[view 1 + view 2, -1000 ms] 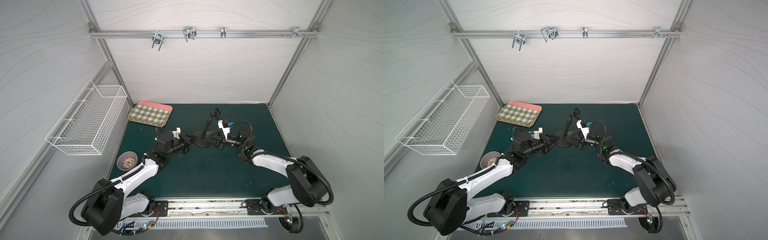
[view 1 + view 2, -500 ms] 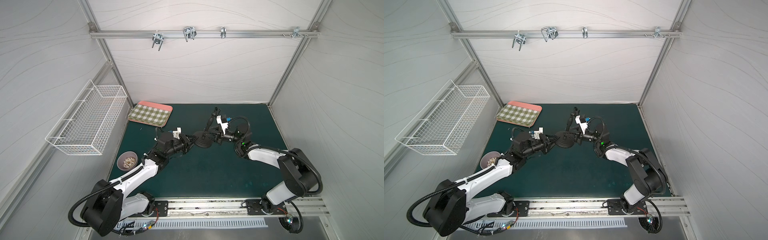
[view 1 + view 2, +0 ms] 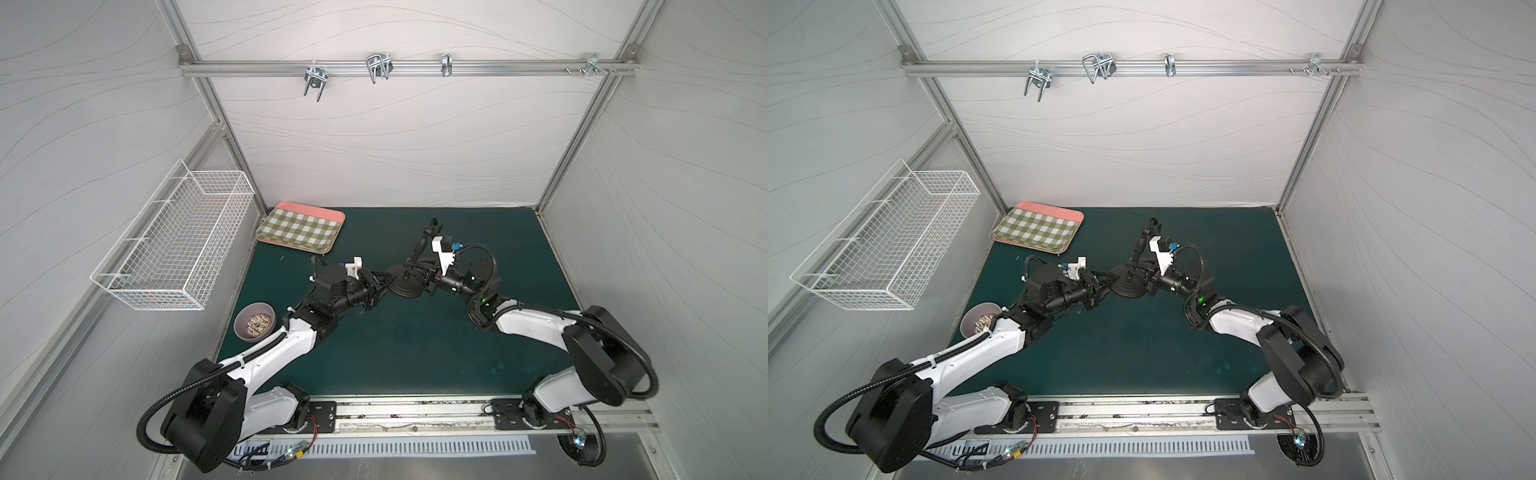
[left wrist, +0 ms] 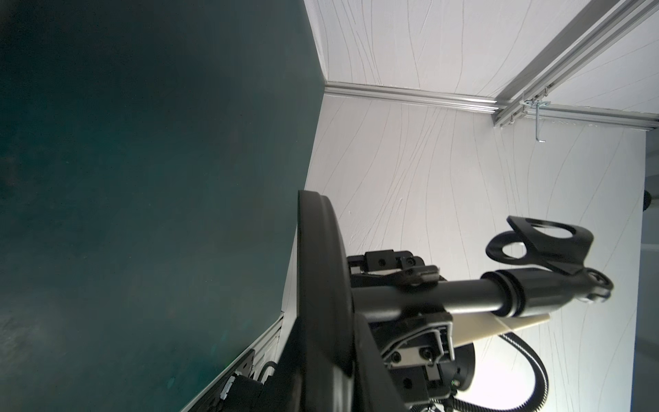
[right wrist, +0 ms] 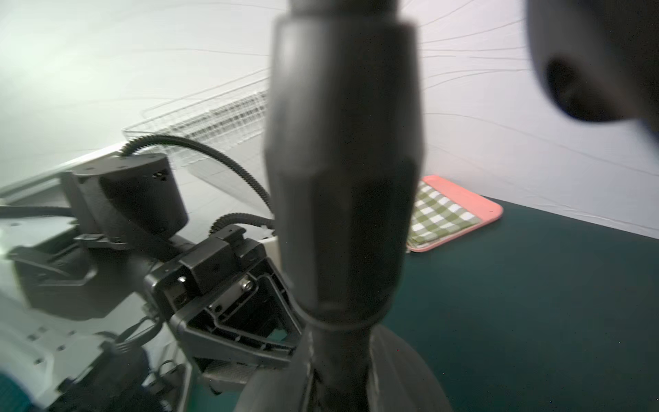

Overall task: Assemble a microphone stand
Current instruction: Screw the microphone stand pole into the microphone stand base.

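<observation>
Right pincer (image 3: 414, 270) clamps the stand's rod (image 3: 419, 249) just above the base (image 3: 409, 289), in the air above the mat (image 3: 415, 353). Left pincer (image 3: 385, 282) pinches the base's rim. Only the left wrist view shows the clip's (image 4: 535, 246) 2 rings. The rod blocks the right wrist view. Tray (image 3: 301, 227) and bowl (image 3: 254, 326) sit well apart.

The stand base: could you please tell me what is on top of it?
The rod stands up from the base, clip at its far end. The right tool, shut on the rod, partly covers the joint, so its seating cannot be seen.
</observation>
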Robot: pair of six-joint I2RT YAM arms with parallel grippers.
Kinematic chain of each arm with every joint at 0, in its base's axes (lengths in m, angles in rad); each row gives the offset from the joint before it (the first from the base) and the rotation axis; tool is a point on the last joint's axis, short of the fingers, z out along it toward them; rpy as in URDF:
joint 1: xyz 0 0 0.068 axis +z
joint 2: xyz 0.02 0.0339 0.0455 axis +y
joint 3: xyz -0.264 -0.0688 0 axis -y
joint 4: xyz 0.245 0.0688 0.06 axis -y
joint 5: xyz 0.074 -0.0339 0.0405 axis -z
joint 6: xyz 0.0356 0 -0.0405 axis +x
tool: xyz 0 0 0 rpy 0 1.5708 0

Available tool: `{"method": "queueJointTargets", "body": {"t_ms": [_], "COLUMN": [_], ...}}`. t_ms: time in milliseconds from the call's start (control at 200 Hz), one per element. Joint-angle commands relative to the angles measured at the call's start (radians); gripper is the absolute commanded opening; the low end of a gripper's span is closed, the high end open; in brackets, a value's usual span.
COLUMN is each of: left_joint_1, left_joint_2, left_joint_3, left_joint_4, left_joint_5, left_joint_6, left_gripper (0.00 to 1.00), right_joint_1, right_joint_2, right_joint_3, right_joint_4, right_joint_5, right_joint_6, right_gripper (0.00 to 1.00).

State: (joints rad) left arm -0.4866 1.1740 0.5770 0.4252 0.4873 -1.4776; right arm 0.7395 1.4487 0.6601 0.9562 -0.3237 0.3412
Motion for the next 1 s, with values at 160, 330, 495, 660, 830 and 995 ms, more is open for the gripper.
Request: {"method": "queueJointTargets", "body": {"t_ms": [160, 330, 495, 660, 830, 995], "left_joint_1": [0.003, 0.003, 0.006, 0.01, 0.011, 0.011], "left_joint_2": [-0.004, 0.004, 0.001, 0.005, 0.01, 0.01], "left_joint_3": [0.032, 0.035, 0.032, 0.032, 0.037, 0.039], "left_joint_4": [0.153, 0.152, 0.151, 0.156, 0.158, 0.164], "left_joint_5": [0.006, 0.009, 0.008, 0.014, 0.022, 0.033], "left_joint_6": [-0.007, -0.004, -0.001, -0.004, -0.006, -0.008], "left_gripper": [0.0, 0.0, 0.0, 0.0, 0.0, 0.0], "right_joint_1": [0.26, 0.329, 0.322, 0.171, -0.004, -0.092], "right_joint_2": [-0.127, -0.094, -0.127, -0.229, -0.249, -0.185], "right_joint_3": [0.032, 0.122, 0.101, 0.005, -0.051, -0.042], "right_joint_4": [-0.301, -0.444, -0.448, -0.414, -0.292, -0.182], "right_joint_5": [0.799, 0.956, 0.887, 0.526, 0.092, -0.165], "right_joint_6": [0.019, 0.083, 0.018, -0.005, -0.047, -0.041], "right_gripper": [0.03, 0.06, 0.44, 0.61, 0.61, 0.56]}}
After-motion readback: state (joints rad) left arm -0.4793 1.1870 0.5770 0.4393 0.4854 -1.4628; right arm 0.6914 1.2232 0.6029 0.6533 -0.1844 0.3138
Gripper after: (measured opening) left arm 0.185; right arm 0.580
